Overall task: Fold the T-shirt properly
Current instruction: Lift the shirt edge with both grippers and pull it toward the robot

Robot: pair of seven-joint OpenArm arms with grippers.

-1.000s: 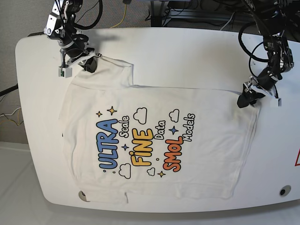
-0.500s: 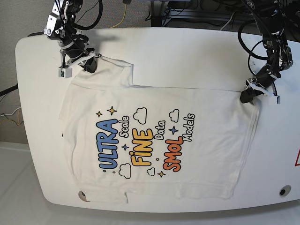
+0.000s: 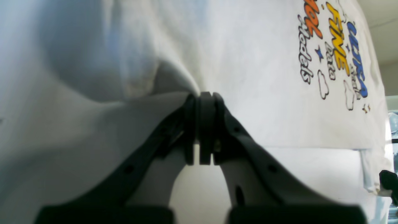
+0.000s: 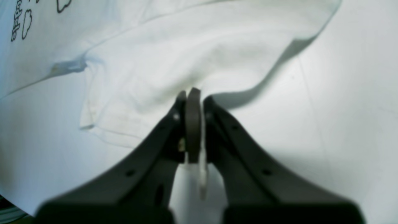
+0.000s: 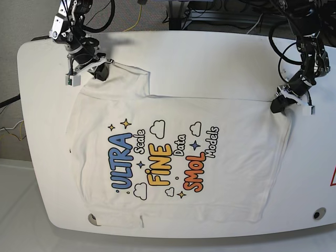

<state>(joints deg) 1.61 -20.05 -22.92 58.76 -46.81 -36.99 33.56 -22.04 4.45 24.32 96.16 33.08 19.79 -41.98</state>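
A: Lying flat on the white table (image 5: 220,58) was the T-shirt (image 5: 173,157), print side up, mostly spread out. Grippers?

B: Left gripper (image 5: 278,105) was pinched together on the T-shirt's corner at the base view's right edge. In its wrist view the jaws met with cloth bunched at the tips.

A: Other one?

B: Right gripper (image 5: 98,72) was clamped on the sleeve edge at the far left corner, fabric lifted slightly off the table there.
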